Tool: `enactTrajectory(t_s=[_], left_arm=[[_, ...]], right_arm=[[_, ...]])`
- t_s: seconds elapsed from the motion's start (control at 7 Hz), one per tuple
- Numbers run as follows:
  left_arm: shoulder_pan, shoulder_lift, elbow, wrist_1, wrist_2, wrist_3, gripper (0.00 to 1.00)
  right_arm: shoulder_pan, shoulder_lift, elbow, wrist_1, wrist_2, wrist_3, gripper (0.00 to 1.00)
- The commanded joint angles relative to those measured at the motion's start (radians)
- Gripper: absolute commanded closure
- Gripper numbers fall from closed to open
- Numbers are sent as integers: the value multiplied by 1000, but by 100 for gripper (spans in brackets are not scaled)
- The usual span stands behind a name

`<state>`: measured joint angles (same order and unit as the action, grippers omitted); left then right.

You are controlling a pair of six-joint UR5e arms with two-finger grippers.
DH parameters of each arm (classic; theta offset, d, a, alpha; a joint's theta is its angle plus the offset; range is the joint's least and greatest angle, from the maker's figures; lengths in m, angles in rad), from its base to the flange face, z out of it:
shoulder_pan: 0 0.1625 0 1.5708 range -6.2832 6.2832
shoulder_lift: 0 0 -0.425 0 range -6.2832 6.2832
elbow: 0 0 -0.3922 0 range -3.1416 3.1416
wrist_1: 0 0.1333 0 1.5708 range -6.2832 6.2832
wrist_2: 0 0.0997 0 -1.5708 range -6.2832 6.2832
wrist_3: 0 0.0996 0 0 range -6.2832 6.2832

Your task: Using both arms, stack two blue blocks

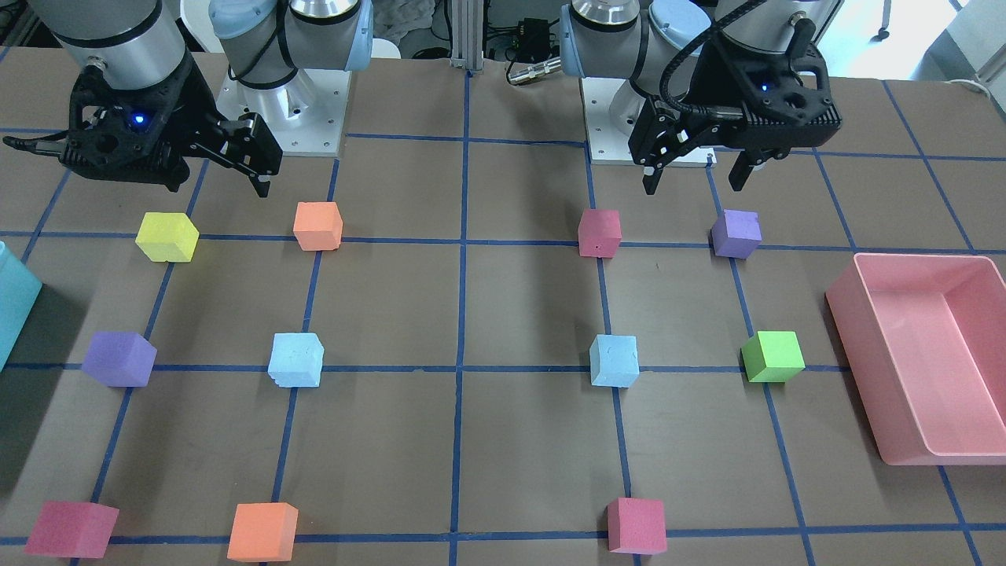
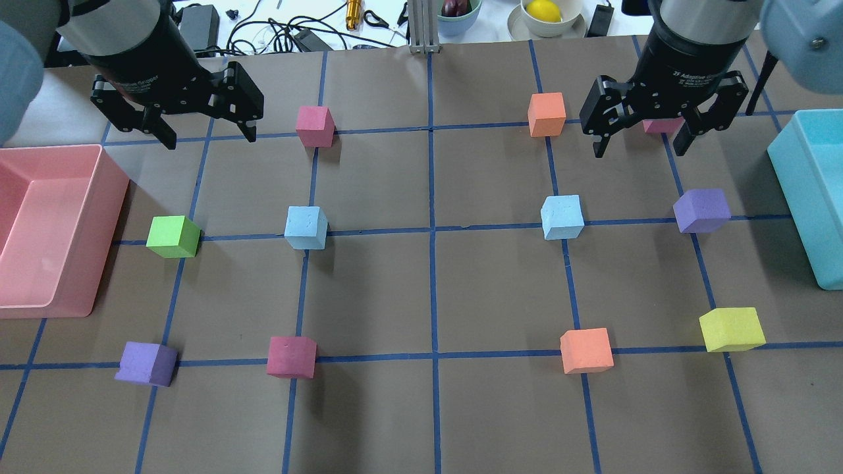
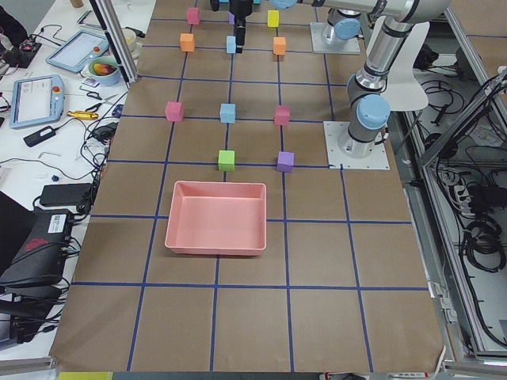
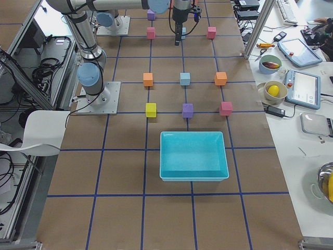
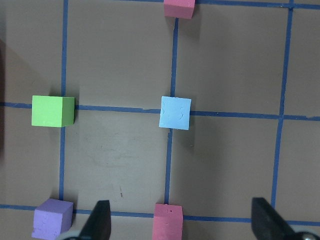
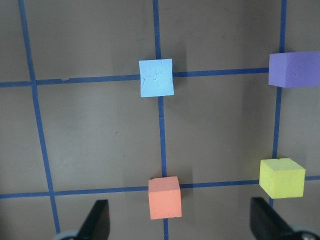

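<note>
Two pale blue blocks sit apart on the table's middle grid line. One [image 2: 306,227] is on my left side and also shows in the front view [image 1: 614,361] and the left wrist view [image 5: 175,113]. The other [image 2: 562,217] is on my right side and also shows in the front view [image 1: 296,359] and the right wrist view [image 6: 156,77]. My left gripper [image 2: 209,138] is open and empty, hovering high, beyond and to the left of its block. My right gripper [image 2: 638,150] is open and empty, hovering high, beyond and to the right of its block.
A pink bin [image 2: 112,217] stands at the left edge and a teal bin [image 2: 800,197] at the right edge. Green [image 2: 173,236], purple [image 2: 701,210], red [image 2: 315,126], orange [image 2: 546,114] and yellow [image 2: 731,328] cubes sit on grid crossings around the blue blocks.
</note>
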<state>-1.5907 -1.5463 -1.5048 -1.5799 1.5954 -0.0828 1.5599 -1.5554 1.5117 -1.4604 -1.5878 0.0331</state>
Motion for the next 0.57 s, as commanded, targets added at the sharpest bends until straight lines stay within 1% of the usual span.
enactTrajectory(t_s=[0.0, 0.43], left_arm=[[0, 0, 0, 0, -2, 0, 0], [0, 0, 0, 0, -2, 0, 0]], right_arm=[[-3, 0, -4, 0, 3, 2, 0], [0, 0, 5, 0, 3, 4, 0]])
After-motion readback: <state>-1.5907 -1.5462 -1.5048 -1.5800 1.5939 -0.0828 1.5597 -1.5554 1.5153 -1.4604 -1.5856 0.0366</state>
